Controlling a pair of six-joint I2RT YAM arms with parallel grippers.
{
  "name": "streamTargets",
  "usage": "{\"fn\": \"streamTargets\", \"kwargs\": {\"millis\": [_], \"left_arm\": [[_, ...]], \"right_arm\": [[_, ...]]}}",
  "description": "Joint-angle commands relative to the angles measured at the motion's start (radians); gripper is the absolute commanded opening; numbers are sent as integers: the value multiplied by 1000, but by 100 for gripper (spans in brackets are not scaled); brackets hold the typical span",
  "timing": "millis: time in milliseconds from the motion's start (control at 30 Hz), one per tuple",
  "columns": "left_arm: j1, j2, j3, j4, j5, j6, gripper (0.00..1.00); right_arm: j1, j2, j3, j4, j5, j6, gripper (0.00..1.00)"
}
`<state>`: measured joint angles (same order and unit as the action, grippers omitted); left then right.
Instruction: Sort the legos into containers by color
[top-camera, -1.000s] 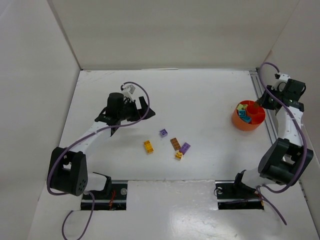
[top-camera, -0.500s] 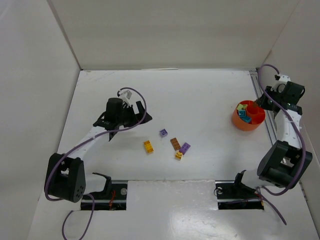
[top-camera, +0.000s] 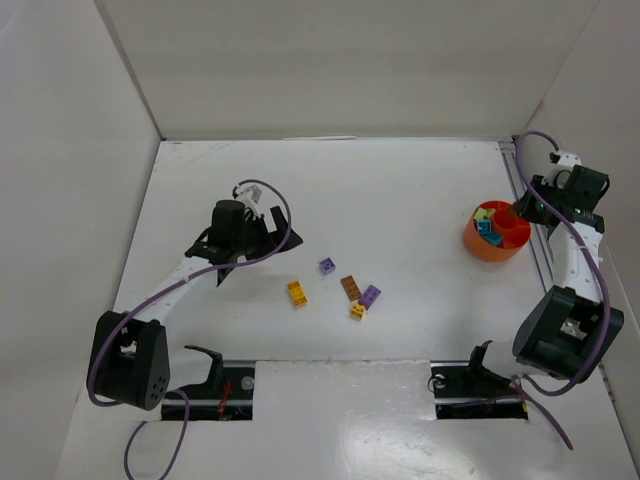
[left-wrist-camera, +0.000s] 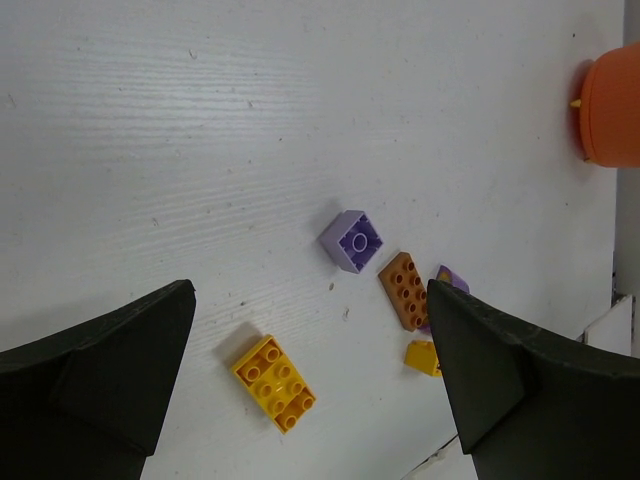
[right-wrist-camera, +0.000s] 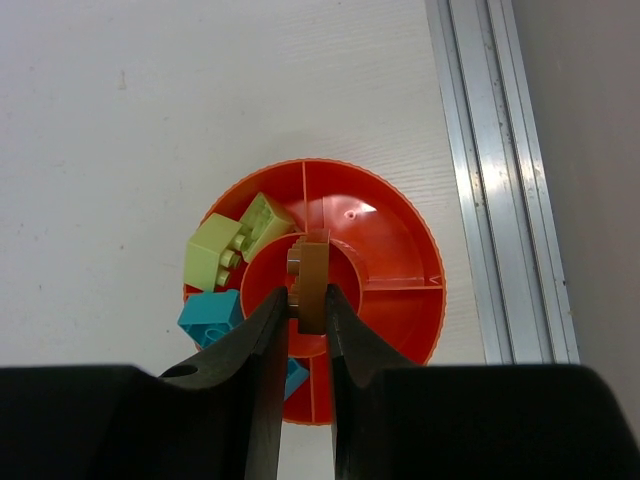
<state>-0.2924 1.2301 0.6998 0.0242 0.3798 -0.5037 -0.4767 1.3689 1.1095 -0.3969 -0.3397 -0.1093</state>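
Several loose legos lie mid-table: a yellow brick (top-camera: 297, 292) (left-wrist-camera: 274, 383), a purple one (top-camera: 327, 265) (left-wrist-camera: 352, 241), a brown one (top-camera: 351, 287) (left-wrist-camera: 403, 291), a second purple one (top-camera: 370, 296) and a small yellow piece (top-camera: 358, 311) (left-wrist-camera: 424, 357). My left gripper (top-camera: 272, 232) (left-wrist-camera: 310, 300) hangs open above and to the left of them, holding nothing. The orange divided container (top-camera: 497, 245) (right-wrist-camera: 400, 260) stands at the right edge. My right gripper (top-camera: 515, 210) (right-wrist-camera: 305, 305) is shut on a brown lego (right-wrist-camera: 313, 283), held on edge above the bowl's central hub. Pale green bricks (right-wrist-camera: 215, 252) and a teal brick (right-wrist-camera: 212, 316) lie in its left compartments.
An aluminium rail (right-wrist-camera: 500, 180) runs along the table's right edge just beyond the bowl. White walls close in the table at the back and on both sides. The arm bases sit at the near edge.
The left gripper has turned and drawn back slightly to the left, still open. The right wrist has shifted a little over the bowl, still shut on the brown brick.
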Motion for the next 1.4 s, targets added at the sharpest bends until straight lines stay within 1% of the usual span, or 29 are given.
{"fn": "streamTargets", "kwargs": {"millis": [0, 367, 500, 700, 800, 833, 900, 933, 967, 1000, 1100, 1233, 1267, 1367], "left_arm": [[4, -37, -6, 3, -10, -16, 100], [4, -27, -6, 14, -1, -16, 100], [4, -18, -6, 23, 8, -16, 100], [4, -18, -6, 23, 8, -7, 100], [4, -18, -6, 23, 8, -7, 100], [4, -18, -6, 23, 8, -7, 100], [4, -18, -6, 23, 8, -7, 100], [4, -18, -6, 23, 8, -7, 100], [4, -27, -6, 23, 8, -7, 100], [4, -27, -6, 23, 8, -7, 100], [4, -38, -6, 23, 8, -16, 100], [4, -72, -17, 2, 8, -16, 100], [4, -72, -17, 2, 8, -16, 100], [4, -115, -26, -26, -13, -38, 100]], "right_arm": [[-2, -16, -14, -31, -9, -9, 0], [-2, -106, -5, -49, 43, -9, 0], [-2, -106, -5, -62, 47, -9, 0], [-2, -21, -25, -31, -44, -18, 0], [-2, -7, -34, -20, -44, -18, 0], [-2, -7, -34, -7, -44, -18, 2], [-2, 2, -34, -7, -35, -18, 10], [-2, 2, -34, -17, -35, -18, 15], [-2, 2, -34, -17, -35, -18, 25], [-2, 2, -34, -17, -35, -29, 31], [18, -10, -11, -45, -16, -39, 45], [75, -40, 10, -94, 66, -49, 54], [87, -59, 21, -103, 105, -49, 54], [150, -97, 35, -128, 114, -95, 54]]}}
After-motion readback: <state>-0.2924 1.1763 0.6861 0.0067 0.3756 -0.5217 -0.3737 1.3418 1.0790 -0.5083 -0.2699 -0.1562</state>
